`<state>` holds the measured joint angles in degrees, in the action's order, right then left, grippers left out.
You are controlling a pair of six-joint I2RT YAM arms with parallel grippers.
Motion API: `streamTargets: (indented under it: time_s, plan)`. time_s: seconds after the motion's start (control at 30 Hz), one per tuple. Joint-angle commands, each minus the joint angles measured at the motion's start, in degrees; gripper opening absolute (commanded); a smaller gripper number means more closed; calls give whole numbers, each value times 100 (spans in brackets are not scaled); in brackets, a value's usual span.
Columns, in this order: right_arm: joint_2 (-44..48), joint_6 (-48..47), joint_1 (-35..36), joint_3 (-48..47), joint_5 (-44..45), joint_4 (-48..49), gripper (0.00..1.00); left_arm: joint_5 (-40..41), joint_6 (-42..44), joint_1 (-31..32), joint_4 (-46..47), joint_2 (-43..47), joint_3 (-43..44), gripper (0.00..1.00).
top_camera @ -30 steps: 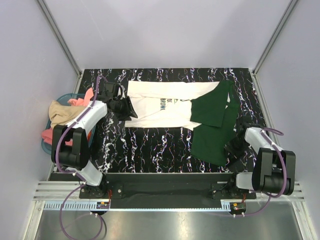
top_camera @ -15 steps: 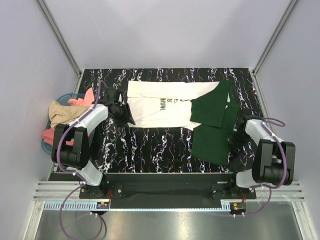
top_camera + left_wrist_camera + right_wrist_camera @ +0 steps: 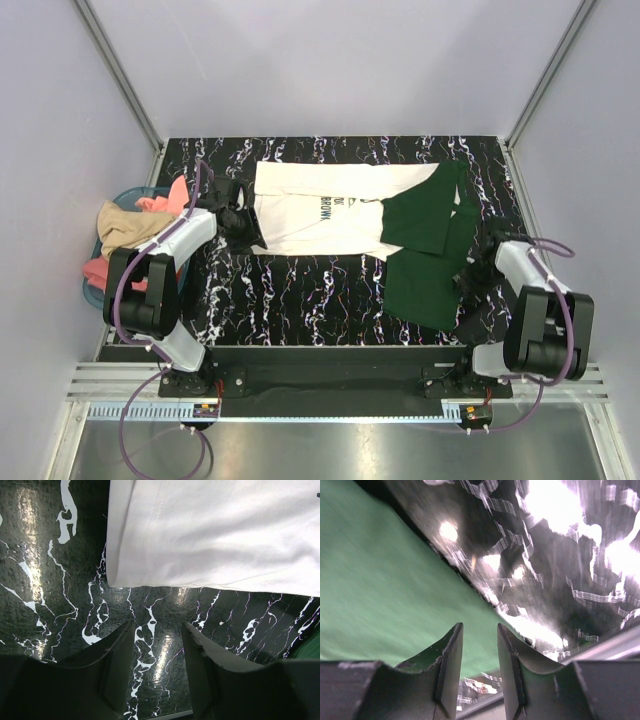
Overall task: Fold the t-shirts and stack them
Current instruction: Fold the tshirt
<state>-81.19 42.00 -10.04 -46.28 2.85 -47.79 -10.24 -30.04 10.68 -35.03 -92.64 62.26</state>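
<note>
Left wrist | left fingers (image 3: 117, 665) parted, low beside cream shirt (image 3: 210, 530) | right fingers (image 3: 451, 665) parted, low over green shirt (image 3: 380, 580) edge

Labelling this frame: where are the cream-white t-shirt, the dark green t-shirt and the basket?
cream-white t-shirt (image 3: 290, 215), top view, plain cloth beside the lettering
dark green t-shirt (image 3: 420, 285), top view, near half
basket (image 3: 91, 294), top view, its near rim

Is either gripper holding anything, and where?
Nothing is held. The left gripper stands open short of the white shirt's edge; the right gripper open at the green shirt's edge.
</note>
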Motion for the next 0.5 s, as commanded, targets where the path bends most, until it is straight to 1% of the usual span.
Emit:
streamTargets:
  time_s: [0.0, 0.03, 0.07, 0.1, 0.27, 0.4, 0.43, 0.47]
  plan:
    - [437, 282, -6, 478, -487, -275, 41, -4, -63, -31, 145, 88, 102, 48]
    - [455, 169, -6, 680, -679, -135, 41, -22, -46, -31, 180, 88, 102, 48]
    - [446, 186, 20, 743, -916, -64, 41, -65, -37, -31, 180, 80, 102, 48]
    - [402, 308, 37, 752, -962, -55, 41, -57, -28, -31, 189, 71, 120, 48]
    - [-150, 344, 73, 454, -550, -160, 42, -241, 95, -13, 198, 53, 216, 48]
    - [-169, 335, 117, 392, -320, -152, 40, -251, 148, -13, 189, 123, 243, 49]
    - [-161, 353, 117, 374, -146, -108, 39, -242, 139, -13, 198, 132, 243, 49]
    - [-178, 275, 117, 366, -197, 171, 38, -198, 122, -13, 198, 80, 252, 50]
